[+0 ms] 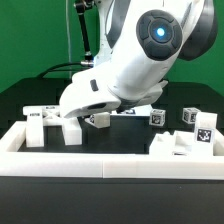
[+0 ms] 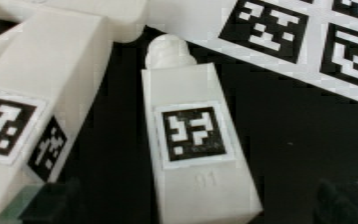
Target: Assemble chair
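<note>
Your pincer point(image 2: 197, 206) stands wide apart and grips nothing. Its two dark fingertips point(image 2: 51, 205) sit on either side of the long white plastic leg post with a square black-and-white tag point(image 2: 190, 150), and a strip of black counter point(image 2: 282, 150) shows on the post's open side.

The post lies flat with its tag facing up. Its long axis runs straight away from the pincer, square to the line between the fingertips. Its rounded peg end points toward the marker board point(image 2: 274, 28).

Just beside the post, on one flank, lies a broader white plastic chair piece with its own tag point(image 2: 43, 90). It is slanted against the post, so the dark gap between them narrows toward the peg end. That flank is the tight one; the other is bare counter.

In the exterior view the arm hides all but one end of the post, and you see the pincer point(image 1: 97, 118) low over the counter. That view adds what the wrist view misses:
- White blocky chair parts point(image 1: 42, 128) lie near the pincer, on the exterior view's left.
- More tagged white pieces point(image 1: 190, 117) lie well apart from it, on the exterior view's right.
- The long low white border rail point(image 1: 100, 165) runs along the near edge.
</note>
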